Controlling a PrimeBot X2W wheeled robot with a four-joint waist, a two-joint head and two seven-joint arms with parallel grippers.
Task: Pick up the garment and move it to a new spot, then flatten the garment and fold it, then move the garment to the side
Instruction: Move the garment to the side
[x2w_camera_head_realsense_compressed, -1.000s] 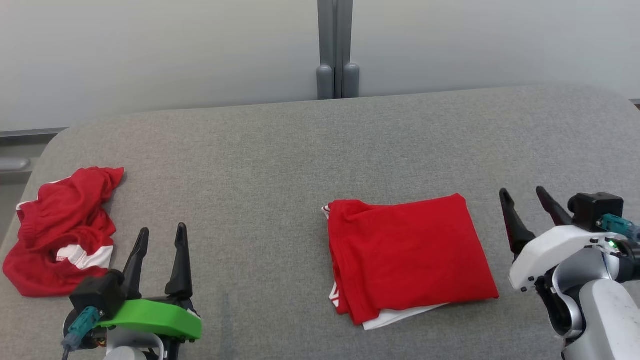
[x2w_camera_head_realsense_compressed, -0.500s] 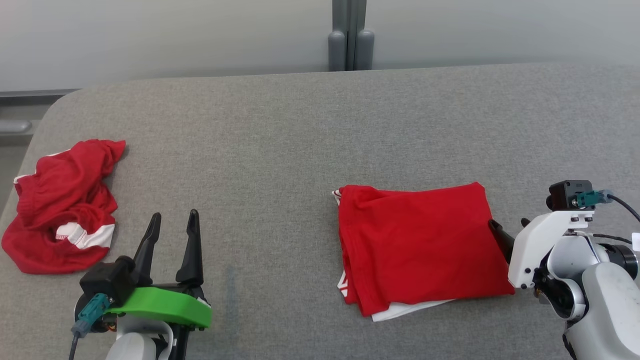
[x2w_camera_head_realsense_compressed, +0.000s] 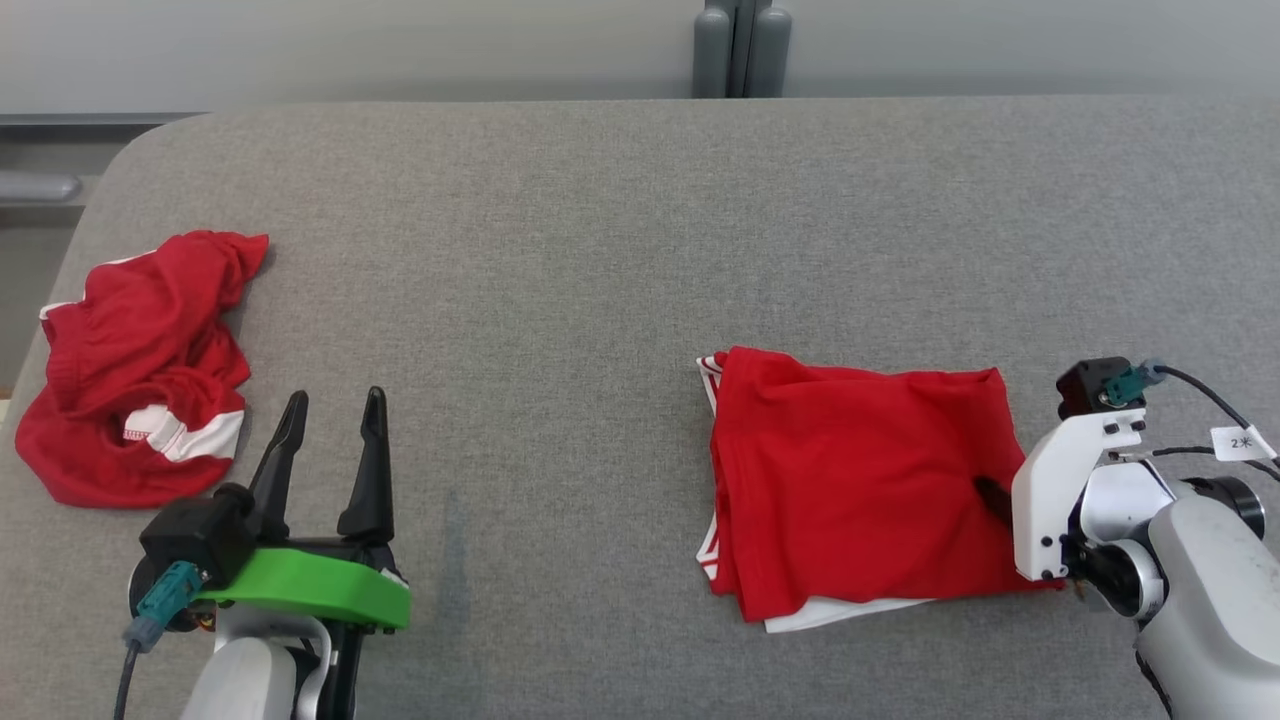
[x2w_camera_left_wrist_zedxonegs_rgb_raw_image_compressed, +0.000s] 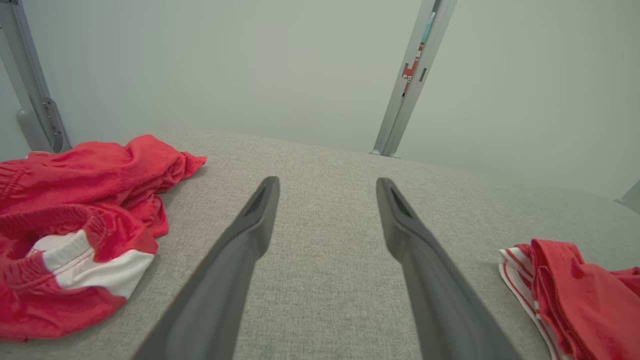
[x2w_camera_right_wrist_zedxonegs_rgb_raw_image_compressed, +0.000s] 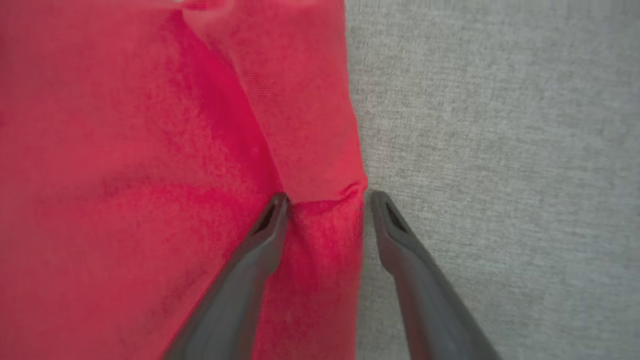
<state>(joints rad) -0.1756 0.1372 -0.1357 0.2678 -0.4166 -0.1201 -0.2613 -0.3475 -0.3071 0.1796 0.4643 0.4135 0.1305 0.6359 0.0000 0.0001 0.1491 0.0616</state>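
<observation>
The garment (x2w_camera_head_realsense_compressed: 860, 480) is red with white trim, folded into a rough rectangle right of the centre of the grey padded table (x2w_camera_head_realsense_compressed: 600, 250). My right gripper (x2w_camera_head_realsense_compressed: 1000, 500) points down at its right edge. In the right wrist view the garment (x2w_camera_right_wrist_zedxonegs_rgb_raw_image_compressed: 150, 150) lies under the right gripper (x2w_camera_right_wrist_zedxonegs_rgb_raw_image_compressed: 327, 200). One finger presses on the cloth and the other stands just off the edge, with a bunched strip of fabric between the still-open jaws. My left gripper (x2w_camera_head_realsense_compressed: 335, 400) hovers open and empty over bare table at the front left; the left wrist view shows the left gripper (x2w_camera_left_wrist_zedxonegs_rgb_raw_image_compressed: 327, 182) the same way.
A second red and white garment (x2w_camera_head_realsense_compressed: 135, 370) lies crumpled near the table's left edge, left of my left gripper, and appears as the crumpled garment (x2w_camera_left_wrist_zedxonegs_rgb_raw_image_compressed: 75, 225) in the left wrist view. A grey post (x2w_camera_head_realsense_compressed: 740, 50) stands behind the table's far edge against a pale wall.
The head camera has tilted down and shifted. My right gripper swung from beside the folded garment down onto its right edge, and its jaws have narrowed slightly. The left gripper has barely moved.
</observation>
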